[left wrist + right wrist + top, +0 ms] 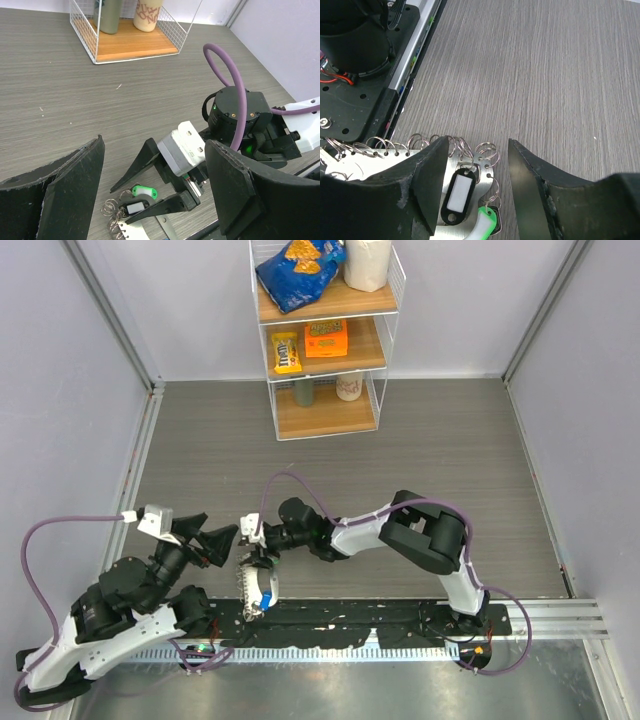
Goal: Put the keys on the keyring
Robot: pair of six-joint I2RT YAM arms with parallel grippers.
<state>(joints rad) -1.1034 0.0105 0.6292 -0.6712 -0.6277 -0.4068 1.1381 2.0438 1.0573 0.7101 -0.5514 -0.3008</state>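
Note:
The keyring (pixel 483 176) is a flat silvery plate edged with several wire rings, lying on the grey table just ahead of the arm bases (pixel 252 585). A black key with a white insert (pixel 457 192) and a green key (pixel 485 227) hang from rings at its end. A blue key (pixel 267 592) lies on it nearer the front. My right gripper (pixel 477 142) stands open low over that end, its fingers either side of the black key without touching. My left gripper (pixel 215 540) is open too, held apart to the left and facing the right gripper (pixel 120 202), the green key (pixel 142 191) and the black key (pixel 134 207).
A wire shelf rack (pixel 325 330) with snack bags, a cup (pixel 147 15) and a bottle stands at the back of the table. The black mounting rail (pixel 350 620) runs along the near edge. The left arm's base (pixel 355 45) sits close beside the keyring.

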